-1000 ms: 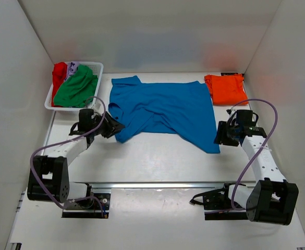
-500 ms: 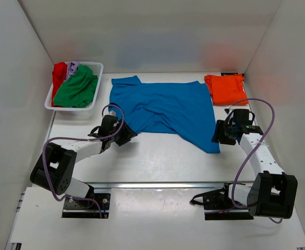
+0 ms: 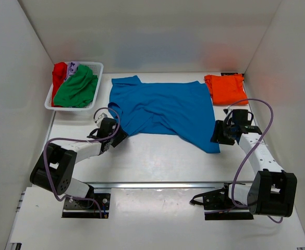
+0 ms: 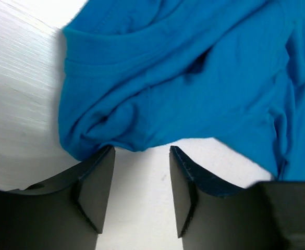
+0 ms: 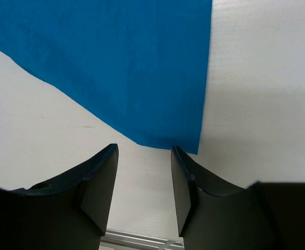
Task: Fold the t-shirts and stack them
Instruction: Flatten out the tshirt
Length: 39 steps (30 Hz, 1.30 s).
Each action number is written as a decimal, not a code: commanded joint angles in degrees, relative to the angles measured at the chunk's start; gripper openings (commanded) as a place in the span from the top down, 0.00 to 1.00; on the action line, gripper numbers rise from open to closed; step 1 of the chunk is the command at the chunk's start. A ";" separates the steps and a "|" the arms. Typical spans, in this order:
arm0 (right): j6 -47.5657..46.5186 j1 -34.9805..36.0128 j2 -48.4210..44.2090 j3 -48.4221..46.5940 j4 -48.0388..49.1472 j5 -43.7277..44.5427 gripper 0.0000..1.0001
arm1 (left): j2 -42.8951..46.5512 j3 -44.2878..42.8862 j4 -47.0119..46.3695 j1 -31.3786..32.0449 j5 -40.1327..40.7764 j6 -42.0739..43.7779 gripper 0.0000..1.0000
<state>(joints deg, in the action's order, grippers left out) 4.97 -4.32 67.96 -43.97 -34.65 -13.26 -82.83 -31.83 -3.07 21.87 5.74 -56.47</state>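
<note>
The blue t-shirt (image 3: 162,109) lies spread across the middle of the desk (image 3: 157,156), collar end toward the left and hem toward the right; the cloth is mostly flat, with some folds and a bunched, doubled-over lump at its near left corner; its near right corner runs down to a point. The left pincer (image 3: 116,136) sits low at that bunched corner, released, its jaws parted; in the left wrist view the lump of blue cloth lies right at the tips of its dark fingers (image 4: 95,182), and the gap between them shows bare white desk, nothing grasped. The right pincer (image 3: 218,136) sits low just beside the pointed near right corner, also released; in the right wrist view the blue corner ends just ahead of its parted fingers (image 5: 97,182), with bare desk in the gap. The orange t-shirt (image 3: 225,88) lies folded at the far right of the desk, just beside the blue one's far right corner; whether the two touch I cannot tell. The white basket (image 3: 98,67) stands at the far left; it holds the green t-shirt (image 3: 76,88) heaped on top, the red t-shirt (image 3: 59,74) at its left side, and a bit of the lilac t-shirt (image 3: 72,66) showing at the far edge.
</note>
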 commanded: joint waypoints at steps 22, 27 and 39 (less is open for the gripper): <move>1.01 4.75 22.29 -5.59 4.60 0.86 0.63 | 10.83 0.11 3.06 -10.87 -10.98 8.56 1.00; 0.21 1.95 26.34 -8.86 2.23 1.83 0.64 | 13.92 -2.53 13.34 -15.36 -19.08 18.05 1.00; -0.49 0.36 25.55 -7.80 2.40 3.76 0.63 | 34.46 7.05 19.86 -19.76 -10.14 15.17 0.64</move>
<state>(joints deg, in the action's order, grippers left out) 6.04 -3.46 92.92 -52.62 -32.14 -13.54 -54.61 -25.93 15.09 2.76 -8.32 -39.07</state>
